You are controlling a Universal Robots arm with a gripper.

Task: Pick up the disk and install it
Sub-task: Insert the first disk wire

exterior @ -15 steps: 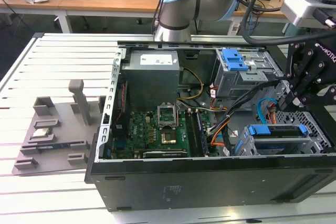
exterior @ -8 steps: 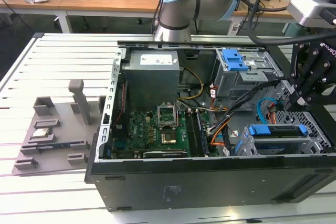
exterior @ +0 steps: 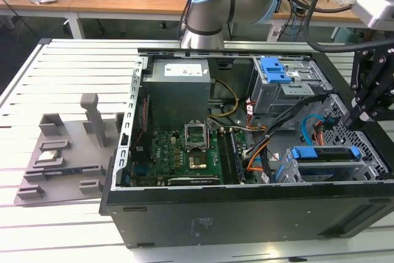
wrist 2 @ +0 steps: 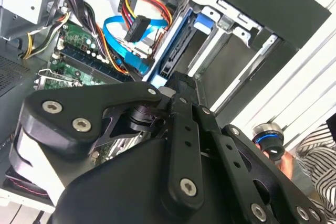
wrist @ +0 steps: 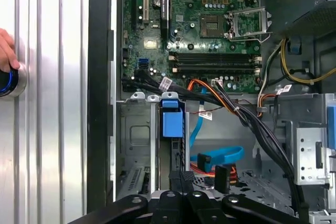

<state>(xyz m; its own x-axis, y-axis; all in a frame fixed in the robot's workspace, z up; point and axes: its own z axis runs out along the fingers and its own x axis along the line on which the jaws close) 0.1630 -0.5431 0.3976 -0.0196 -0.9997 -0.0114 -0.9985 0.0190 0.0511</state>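
Cables [wrist: 247, 121] across the bay beside the disk [wrist: 172, 124]

My arm [exterior: 212, 4] is built of round, silver-grey aluminium tubes joined by fat cylindrical joints, and one joint wears a pale blue cap. Black cables run along it. A light grey housing [exterior: 374, 5] sits near my wrist, with a black cable looping past it. Below that hangs my gripper [exterior: 363, 112], all matte black: flat linkage bars pinned together, with rounded ends. In the second wrist view the gripper [wrist 2: 173, 145] shows silver hex-socket screws at each pivot, and a white body panel under one black link.
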